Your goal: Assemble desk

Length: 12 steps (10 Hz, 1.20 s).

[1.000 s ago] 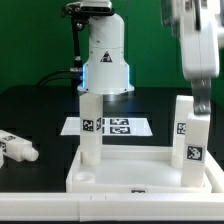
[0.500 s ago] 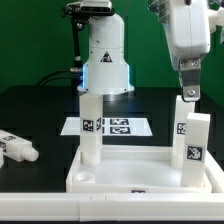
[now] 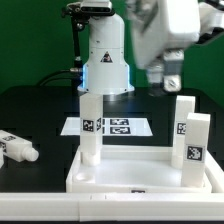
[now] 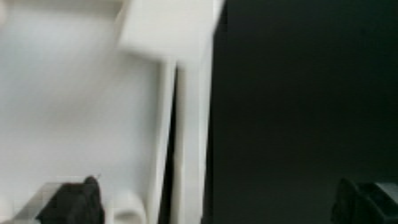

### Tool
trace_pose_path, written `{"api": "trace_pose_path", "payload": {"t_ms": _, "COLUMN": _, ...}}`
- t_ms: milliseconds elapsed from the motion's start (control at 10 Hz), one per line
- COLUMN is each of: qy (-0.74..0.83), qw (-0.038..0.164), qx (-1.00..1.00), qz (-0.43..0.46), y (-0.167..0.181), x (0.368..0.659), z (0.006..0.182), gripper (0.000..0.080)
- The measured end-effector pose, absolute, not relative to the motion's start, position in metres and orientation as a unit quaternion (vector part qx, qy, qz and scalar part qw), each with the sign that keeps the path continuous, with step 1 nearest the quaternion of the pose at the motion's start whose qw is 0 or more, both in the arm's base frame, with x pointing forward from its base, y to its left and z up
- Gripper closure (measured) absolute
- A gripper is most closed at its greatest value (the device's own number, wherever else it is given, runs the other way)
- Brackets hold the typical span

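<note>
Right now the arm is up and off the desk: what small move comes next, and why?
Probably swing toward the loose leg lying on the table at the exterior view's left. The desk panel carries three upright legs, and the gripper hangs above them, seemingly holding nothing.

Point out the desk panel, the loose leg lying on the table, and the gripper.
desk panel (image 3: 150,174): exterior view, flat inner surface.
loose leg (image 3: 17,147): exterior view, middle of its lying body.
gripper (image 3: 170,82): exterior view, between the fingertips, raised above the upright legs.
</note>
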State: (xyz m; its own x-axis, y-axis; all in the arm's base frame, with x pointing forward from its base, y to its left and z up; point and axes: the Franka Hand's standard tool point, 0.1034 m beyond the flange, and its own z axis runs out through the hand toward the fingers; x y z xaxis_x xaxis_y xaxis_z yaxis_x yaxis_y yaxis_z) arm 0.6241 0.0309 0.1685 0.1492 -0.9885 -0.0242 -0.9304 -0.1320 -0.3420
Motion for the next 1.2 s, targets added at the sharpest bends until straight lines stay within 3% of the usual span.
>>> {"api": "trace_pose_path", "payload": {"t_ms": 200, "qy": 0.594, "qw": 0.137, "qx": -0.783, "qz": -0.123, "y": 0.003, "x": 0.622, "z": 0.181, "gripper": 0.0151}}
{"api": "trace_pose_path", "payload": {"t_ms": 600, "qy": 0.452, "qw": 0.112, "qx": -0.873, "qz": -0.147, "y": -0.001, "x": 0.619, "z": 0.177, "gripper": 0.0151}}
{"api": "trace_pose_path", "payload": {"t_ms": 800, "qy": 0.318, "qw": 0.075, "qx": -0.928, "qz": -0.178, "y": -0.041, "x": 0.604, "z": 0.169, "gripper": 0.0151}}
{"api": "trace_pose_path", "payload": {"t_ms": 1000, "qy": 0.142, "qw": 0.018, "qx": -0.969, "qz": -0.2, "y": -0.092, "x": 0.587, "z": 0.158, "gripper": 0.0151}}
{"api": "trace_pose_path", "payload": {"t_ms": 1200, "qy": 0.046, "qw": -0.004, "qx": -0.978, "qz": -0.204, "y": -0.099, "x": 0.587, "z": 0.153, "gripper": 0.0151}}
